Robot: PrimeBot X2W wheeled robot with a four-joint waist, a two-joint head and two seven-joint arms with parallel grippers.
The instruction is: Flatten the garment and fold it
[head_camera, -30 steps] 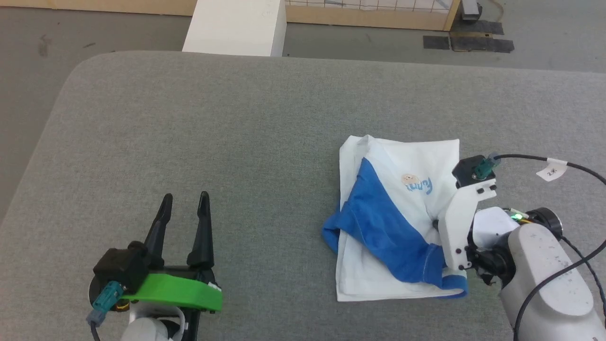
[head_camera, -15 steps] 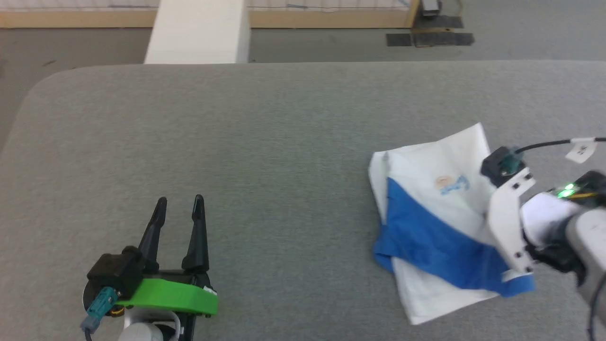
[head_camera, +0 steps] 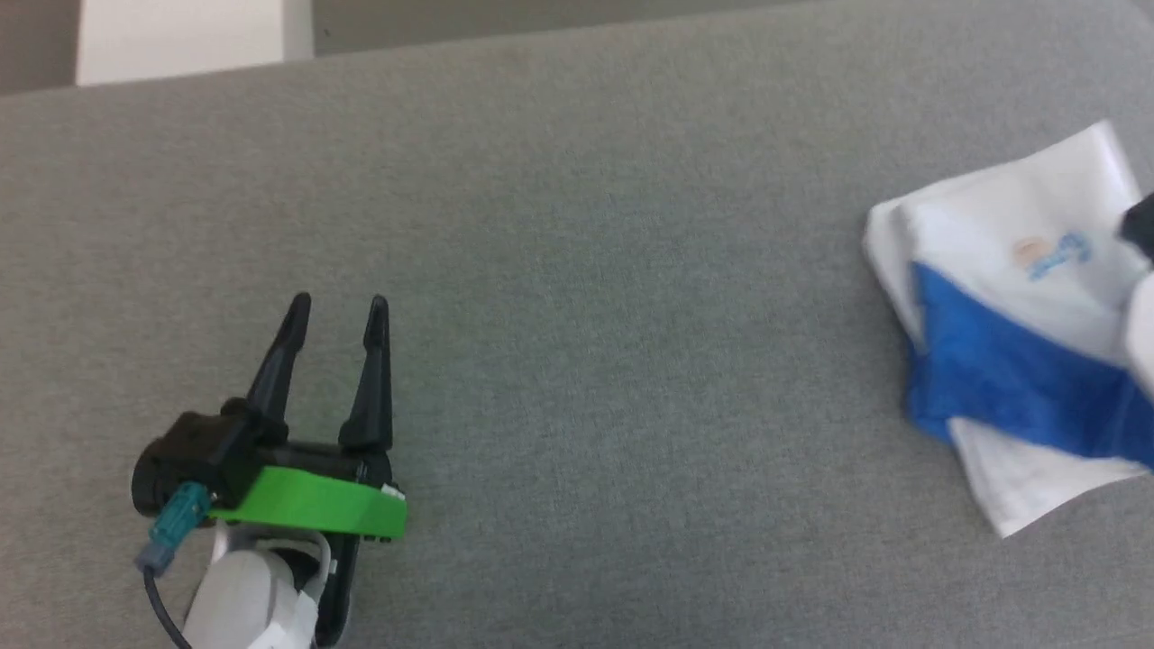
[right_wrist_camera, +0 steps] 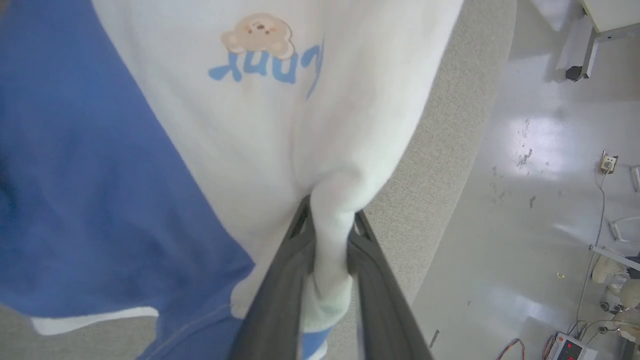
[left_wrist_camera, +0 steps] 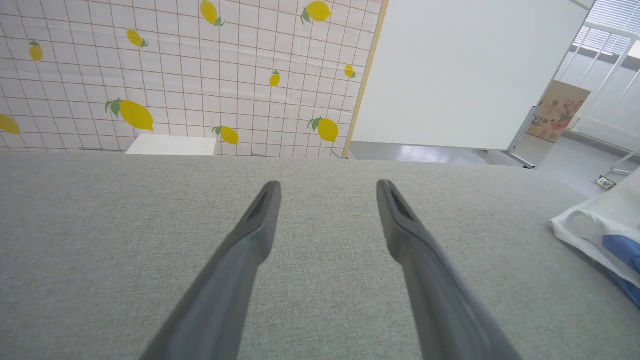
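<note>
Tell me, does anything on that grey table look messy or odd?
The garment sits askew near the table edge, a blue sleeve slanting across its white body; the right end effector pinches a bunched fold.

Bright, even, diffuse light is thrown from overhead, and shadows are kept faint and soft. In the head view the whole frame is slightly smeared: the weave of the grey table [head_camera: 577,225] is lost, and the garment [head_camera: 1010,361] at the right edge is blurred most, its print barely readable. The left wrist view is rendered sharp, though the table's far edge is bowed by the wide lens and the window [left_wrist_camera: 610,30] is overexposed. In the right wrist view white glare is reflected off the glossy floor [right_wrist_camera: 525,150], and the fingers [right_wrist_camera: 280,300] nearest the lens are left soft.
</note>
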